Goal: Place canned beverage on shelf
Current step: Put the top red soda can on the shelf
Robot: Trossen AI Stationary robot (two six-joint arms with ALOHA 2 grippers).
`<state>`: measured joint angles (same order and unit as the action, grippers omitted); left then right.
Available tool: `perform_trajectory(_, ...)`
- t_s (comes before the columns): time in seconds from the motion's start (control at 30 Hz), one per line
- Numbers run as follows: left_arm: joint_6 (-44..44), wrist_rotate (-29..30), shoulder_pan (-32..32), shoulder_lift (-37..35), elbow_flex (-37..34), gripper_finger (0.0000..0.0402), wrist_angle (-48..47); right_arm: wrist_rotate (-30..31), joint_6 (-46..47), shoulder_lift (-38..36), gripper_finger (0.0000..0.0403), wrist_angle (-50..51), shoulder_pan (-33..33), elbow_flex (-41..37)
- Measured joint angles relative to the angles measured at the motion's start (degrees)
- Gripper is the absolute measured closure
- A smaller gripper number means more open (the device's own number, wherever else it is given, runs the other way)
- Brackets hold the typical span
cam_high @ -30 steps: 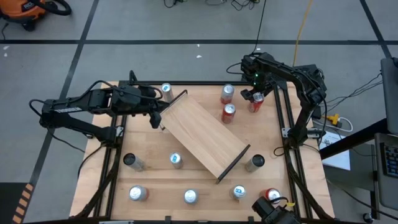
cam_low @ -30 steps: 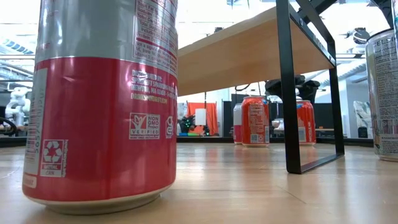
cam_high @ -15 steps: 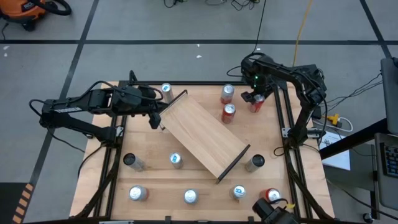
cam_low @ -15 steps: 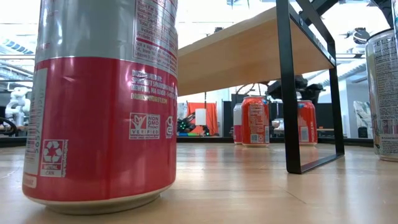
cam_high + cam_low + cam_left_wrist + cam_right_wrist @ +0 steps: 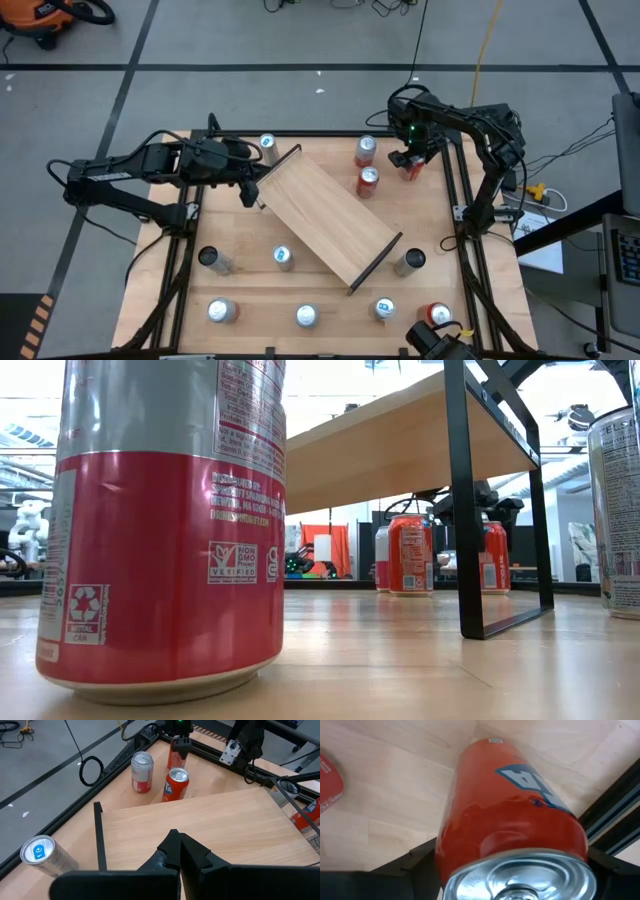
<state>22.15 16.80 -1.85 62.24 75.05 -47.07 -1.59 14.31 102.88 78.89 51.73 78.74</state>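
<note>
Right wrist view, nearest: the right claw (image 5: pixel 512 870) is closed around a red can (image 5: pixel 512 815), one finger on each side of its upper body just below the lid. The can is a rigid but thin-walled cylinder with a smooth, likely slippery skin; probably heavy if full. A firm mid-body grip across the diameter suits it, and squeezing hard could dent it. High view: the same can (image 5: pixel 411 166) stands at about 1 o'clock on the surface (image 5: pixel 330 300), well apart from the shelf (image 5: pixel 328 217), which lies diagonally across the centre. The left claw (image 5: pixel 176 851) waits with fingers together over the shelf's 10 o'clock end. Low view: the can's base is on the surface and it is not lifted.
</note>
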Motion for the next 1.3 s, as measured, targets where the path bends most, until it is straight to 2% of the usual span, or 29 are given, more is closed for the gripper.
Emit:
perform_trajectory(0.37,-0.02,-0.02,0.0,-0.04,0.0,0.0401,0.0,0.08,1.05,-2.67,0.0053,-1.95,-0.24,0.0)
perform_trajectory(1.0,-0.09,-0.42,0.0,-0.04,0.0,0.0401,0.02,0.24,1.03,-2.76,0.0051,-4.88,-0.46,0.02)
perform_trajectory(1.1,-0.09,-0.44,-0.01,-0.04,0.0,0.0401,0.02,0.26,0.62,-2.76,0.0062,-5.23,-0.46,0.02)
perform_trajectory(1.3,-0.07,-0.38,-0.02,-0.02,0.0,0.0401,0.02,0.24,0.44,-2.76,0.0114,-4.81,-0.46,0.07)
